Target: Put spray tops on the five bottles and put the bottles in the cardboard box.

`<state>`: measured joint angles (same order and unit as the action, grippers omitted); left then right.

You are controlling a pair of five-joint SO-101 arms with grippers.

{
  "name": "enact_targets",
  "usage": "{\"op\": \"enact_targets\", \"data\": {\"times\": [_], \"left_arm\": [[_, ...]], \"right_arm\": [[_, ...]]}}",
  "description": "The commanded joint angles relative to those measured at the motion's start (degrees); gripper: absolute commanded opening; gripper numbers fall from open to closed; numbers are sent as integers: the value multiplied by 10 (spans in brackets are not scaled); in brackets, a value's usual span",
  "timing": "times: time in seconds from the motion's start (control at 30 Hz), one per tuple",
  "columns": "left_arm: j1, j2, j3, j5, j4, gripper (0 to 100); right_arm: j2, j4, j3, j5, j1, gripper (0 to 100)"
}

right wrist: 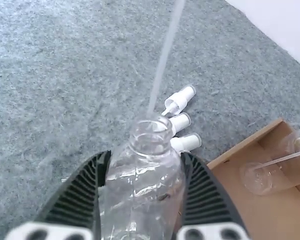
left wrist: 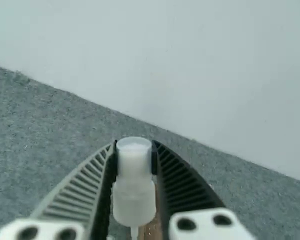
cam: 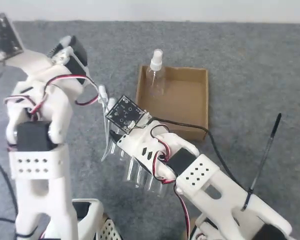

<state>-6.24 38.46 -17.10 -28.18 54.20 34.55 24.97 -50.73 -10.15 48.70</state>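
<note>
My left gripper (left wrist: 135,146) is shut on a white spray top (left wrist: 134,185); in the high view this spray top (cam: 104,94) hangs with its thin dip tube (cam: 107,135) pointing down. My right gripper (right wrist: 145,156) is shut on a clear open bottle (right wrist: 142,175). The dip tube (right wrist: 165,55) comes down from above, with its end at the bottle's neck. The cardboard box (cam: 200,130) stands just to the right of both grippers. A capped bottle (cam: 156,70) stands in its far left corner.
Several uncapped clear bottles (cam: 140,174) stand under the right arm. Three loose spray tops (right wrist: 182,117) lie on the grey carpet beside the box (right wrist: 250,210). A black cable (cam: 215,145) runs past the box's front, and a black strip (cam: 265,155) sticks up at right.
</note>
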Motion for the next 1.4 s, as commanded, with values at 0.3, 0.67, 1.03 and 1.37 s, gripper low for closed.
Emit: {"op": "enact_targets", "data": {"times": [0.3, 0.67, 1.03, 1.37], "left_arm": [[25, 12, 43, 5, 18, 11], [24, -30, 88, 11, 14, 11], [48, -34, 73, 11, 109, 11], [56, -33, -13, 46, 109, 11]], "right_arm": [[31, -12, 5, 12, -7, 6], [31, -6, 5, 12, -7, 6], [31, -5, 5, 12, -7, 6], [31, -16, 4, 14, -13, 7]]}}
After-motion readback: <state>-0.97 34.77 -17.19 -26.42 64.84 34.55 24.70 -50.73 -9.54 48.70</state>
